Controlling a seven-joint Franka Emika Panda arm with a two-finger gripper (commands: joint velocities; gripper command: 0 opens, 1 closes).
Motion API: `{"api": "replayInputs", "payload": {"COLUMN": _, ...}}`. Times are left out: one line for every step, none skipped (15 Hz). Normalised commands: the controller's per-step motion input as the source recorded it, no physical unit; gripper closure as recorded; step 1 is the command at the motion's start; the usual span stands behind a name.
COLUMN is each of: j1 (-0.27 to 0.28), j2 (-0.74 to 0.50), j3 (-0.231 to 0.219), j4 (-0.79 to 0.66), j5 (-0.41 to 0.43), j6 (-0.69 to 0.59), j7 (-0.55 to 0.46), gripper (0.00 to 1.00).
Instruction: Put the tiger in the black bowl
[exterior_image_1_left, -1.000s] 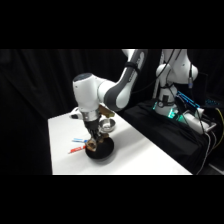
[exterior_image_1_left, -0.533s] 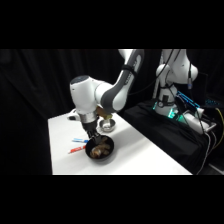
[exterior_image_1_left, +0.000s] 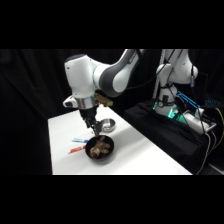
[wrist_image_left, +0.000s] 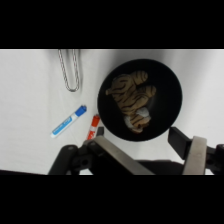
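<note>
The tiger (exterior_image_1_left: 101, 145), striped brown and tan, lies inside the black bowl (exterior_image_1_left: 90, 152) near the table's front. In the wrist view the tiger (wrist_image_left: 131, 97) rests on its side in the middle of the bowl (wrist_image_left: 167, 85). My gripper (exterior_image_1_left: 95, 131) hangs well above the bowl's rear rim, clear of the toy. The wrist view shows the gripper (wrist_image_left: 155, 155) open, its two fingers spread wide at the bottom edge with nothing between them.
A small silver bowl (exterior_image_1_left: 106, 125) stands behind the black bowl. A blue marker (wrist_image_left: 69, 120) and a red one (wrist_image_left: 93, 127) lie left of the black bowl. The silver bowl's wire handle lies farther off. The table's front edge is close to the bowl.
The gripper was down in the black bowl a second ago and has since risen out of it. The tiger stays in the bowl, uncovered.
</note>
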Motion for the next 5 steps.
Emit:
{"api": "replayInputs", "payload": {"j1": -0.009, "j2": -0.41, "j3": 0.036, "j4": -0.1, "j5": 0.116, "j6": -0.33, "j7": -0.06, "gripper": 0.0}}
{"api": "replayInputs", "payload": {"j1": -0.007, "j2": -0.36, "j3": 0.024, "j4": -0.07, "j5": 0.115, "j6": -0.3, "j7": -0.05, "gripper": 0.0}}
{"api": "replayInputs", "payload": {"j1": -0.007, "j2": -0.3, "j3": 0.013, "j4": -0.06, "j5": 0.113, "j6": -0.24, "j7": -0.04, "gripper": 0.0}}
{"api": "replayInputs", "payload": {"j1": -0.014, "j2": -0.25, "j3": 0.011, "j4": -0.05, "j5": 0.142, "j6": -0.16, "j7": -0.03, "gripper": 0.0}}
{"api": "replayInputs", "payload": {"j1": 0.001, "j2": -0.22, "j3": 0.028, "j4": -0.05, "j5": 0.184, "j6": -0.12, "j7": 0.0, "gripper": 0.0}}
